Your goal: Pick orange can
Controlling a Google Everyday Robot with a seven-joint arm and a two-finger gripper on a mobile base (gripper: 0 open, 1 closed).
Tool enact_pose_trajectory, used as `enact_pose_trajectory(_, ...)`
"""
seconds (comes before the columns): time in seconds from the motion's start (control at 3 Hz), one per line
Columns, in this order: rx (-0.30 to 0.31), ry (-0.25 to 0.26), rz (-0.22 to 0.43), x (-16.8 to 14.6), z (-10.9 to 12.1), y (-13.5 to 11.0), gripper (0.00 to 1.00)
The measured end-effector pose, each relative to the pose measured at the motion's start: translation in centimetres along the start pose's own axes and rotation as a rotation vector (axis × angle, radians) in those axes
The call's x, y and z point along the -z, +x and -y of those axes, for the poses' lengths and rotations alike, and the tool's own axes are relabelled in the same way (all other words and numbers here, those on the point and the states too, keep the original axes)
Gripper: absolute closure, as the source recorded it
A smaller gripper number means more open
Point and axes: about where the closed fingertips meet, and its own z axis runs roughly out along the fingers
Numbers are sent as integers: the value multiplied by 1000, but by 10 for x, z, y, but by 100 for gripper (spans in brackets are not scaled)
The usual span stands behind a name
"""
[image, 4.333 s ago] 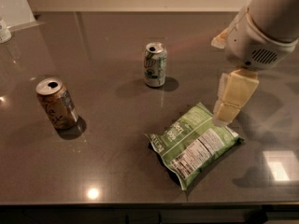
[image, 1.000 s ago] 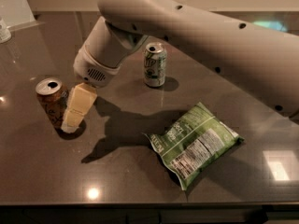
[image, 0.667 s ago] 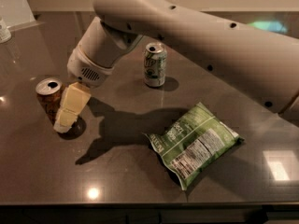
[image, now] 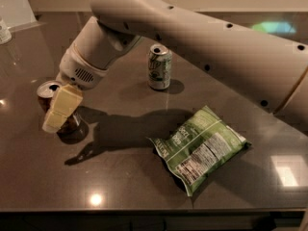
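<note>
The orange can (image: 46,92) stands upright at the left of the dark table, its silver top open. My gripper (image: 57,112) hangs from the big cream arm that reaches in from the upper right. It is right at the can and covers most of the can's front side. Only the can's top, left edge and a bit of its base show. I cannot tell whether the gripper touches the can.
A green-and-white can (image: 159,66) stands upright at the middle back. A green chip bag (image: 199,148) lies flat right of centre. The table's front edge (image: 144,210) runs along the bottom. A white object (image: 4,30) sits at the far left back.
The arm swung from the right side over to the left. In the last second the gripper moved further left, from beside the orange can to over its front.
</note>
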Motion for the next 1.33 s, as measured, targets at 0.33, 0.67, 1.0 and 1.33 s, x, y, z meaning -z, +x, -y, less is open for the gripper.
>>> enact_pose_trajectory(0.33,0,-10,18,-2,-1,-4,41)
enact_pose_trajectory(0.67,-5,-24,32,5,-3,-9,65)
enact_pose_trajectory(1.0,-10,-15,40,28,-4,-13,87)
enact_pose_trajectory(1.33,-4,6,49,64,-1,-19,100)
